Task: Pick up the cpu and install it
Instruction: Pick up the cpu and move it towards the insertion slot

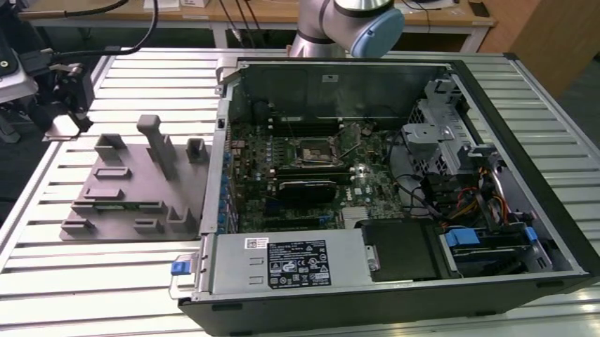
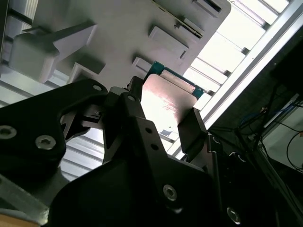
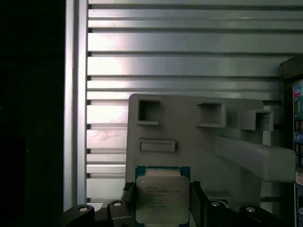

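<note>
Slatted desk, grey tray at exterior view's 9 o'clock. Gripper clamped on cpu edges; tilt could damage socket.

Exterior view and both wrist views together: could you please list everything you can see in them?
Slatted metal table: one, silver, under everything.
Open desktop computer case: one, black, on the table.
Motherboard: one, green, inside the case.
Square socket with metal frame: one, black, on the motherboard.
Moulded plastic tray: one, grey, on the table, at the exterior view's left of the case.
Small flat square cpu: one, silver-grey, over the tray.
Robot arm: one, silver with blue cap, beyond the case.
Gripper: one, black, shut on the cpu.
</note>
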`<action>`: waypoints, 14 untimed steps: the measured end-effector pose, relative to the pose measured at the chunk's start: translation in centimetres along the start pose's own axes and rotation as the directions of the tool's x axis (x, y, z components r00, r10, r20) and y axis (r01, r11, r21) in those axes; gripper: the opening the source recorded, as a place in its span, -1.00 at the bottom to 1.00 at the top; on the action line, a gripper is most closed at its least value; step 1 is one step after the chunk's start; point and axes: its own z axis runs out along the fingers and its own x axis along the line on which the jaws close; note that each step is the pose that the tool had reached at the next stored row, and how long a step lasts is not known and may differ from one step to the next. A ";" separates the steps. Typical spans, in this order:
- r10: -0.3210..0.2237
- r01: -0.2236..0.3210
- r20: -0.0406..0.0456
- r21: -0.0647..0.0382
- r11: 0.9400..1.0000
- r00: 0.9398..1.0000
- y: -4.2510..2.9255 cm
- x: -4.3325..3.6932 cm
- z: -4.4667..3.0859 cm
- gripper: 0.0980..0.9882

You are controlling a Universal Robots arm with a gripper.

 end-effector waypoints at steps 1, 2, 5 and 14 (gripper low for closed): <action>0.000 0.000 0.000 0.000 1.000 1.000 0.01 0.00 -0.32 0.00; 0.000 0.000 0.000 0.000 1.000 1.000 0.02 -0.01 -0.50 0.00; 0.000 0.000 0.001 0.000 1.000 1.000 0.03 -0.01 -0.99 0.00; 0.000 0.000 0.002 0.000 1.000 1.000 0.08 -0.02 -2.53 0.00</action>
